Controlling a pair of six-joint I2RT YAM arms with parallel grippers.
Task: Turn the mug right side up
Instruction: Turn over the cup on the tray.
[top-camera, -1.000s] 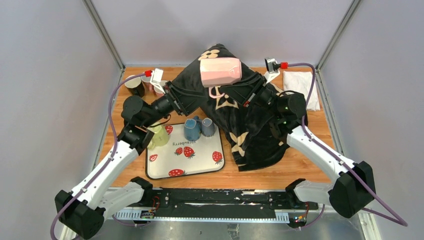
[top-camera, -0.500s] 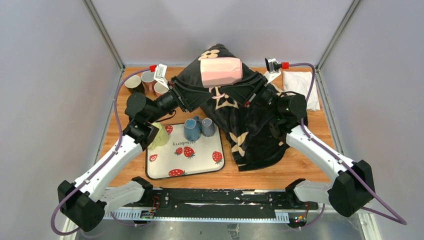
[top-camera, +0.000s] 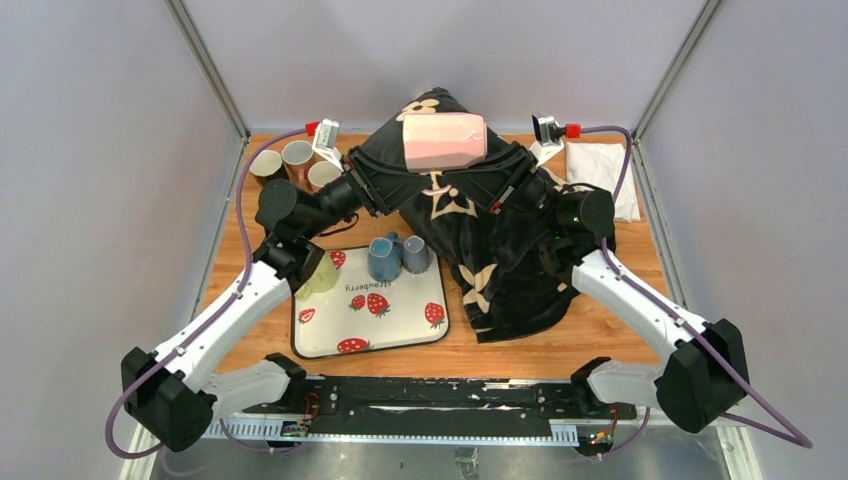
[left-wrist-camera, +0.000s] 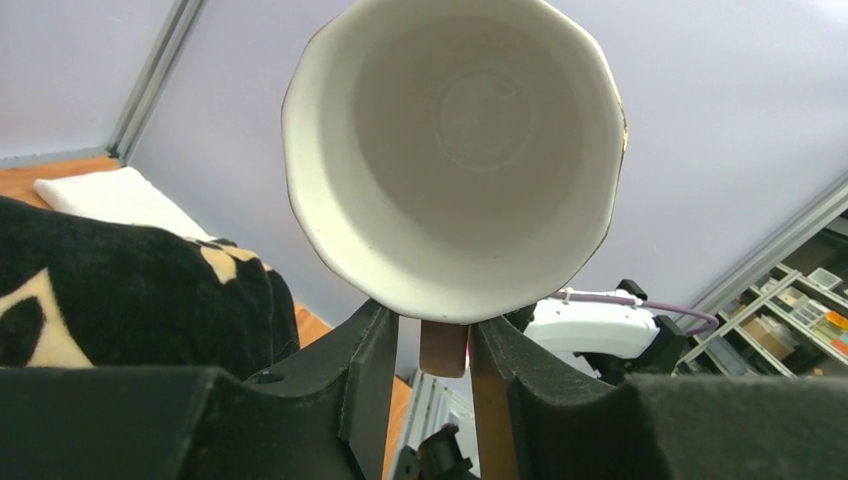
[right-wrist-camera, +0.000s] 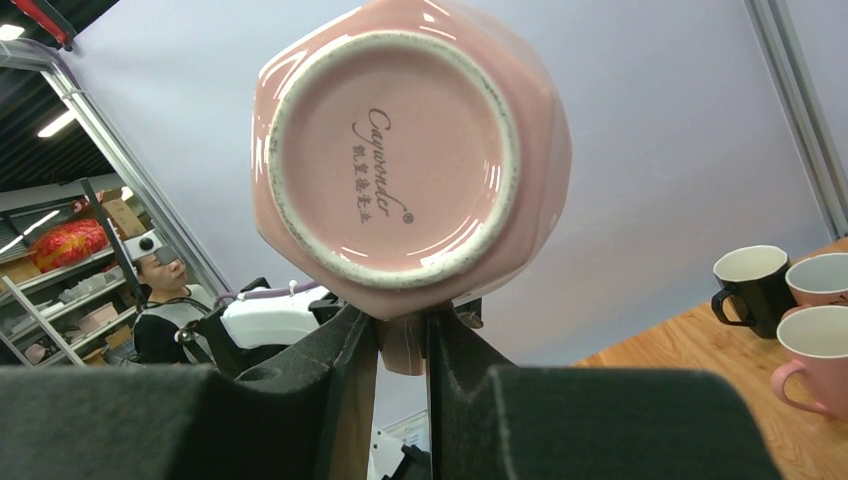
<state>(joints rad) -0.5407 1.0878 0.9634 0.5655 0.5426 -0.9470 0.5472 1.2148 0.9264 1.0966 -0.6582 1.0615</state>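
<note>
A pink mug (top-camera: 443, 142) hangs on its side in the air above the back of the table, its handle (top-camera: 436, 187) pointing down. The left wrist view looks into its white inside (left-wrist-camera: 460, 150); the right wrist view shows its pink base (right-wrist-camera: 410, 160). My right gripper (right-wrist-camera: 403, 335) is shut on the handle (right-wrist-camera: 403, 352) from the right side (top-camera: 458, 183). My left gripper (left-wrist-camera: 432, 335) comes from the left (top-camera: 418, 180) with its jaws on either side of the same handle (left-wrist-camera: 443, 350). One finger touches it and a narrow gap remains at the other.
A strawberry-print tray (top-camera: 330, 335) carries two blue mugs (top-camera: 385, 258) and a yellow-green one (top-camera: 318, 272). Three mugs (top-camera: 298, 155) stand at the back left. A black flowered blanket (top-camera: 505, 265) lies under the arms, and a white cloth (top-camera: 600, 165) lies at the back right.
My left arm has swung in towards the mug, and its jaws have narrowed around the handle. The mug and my right gripper have stayed put.
</note>
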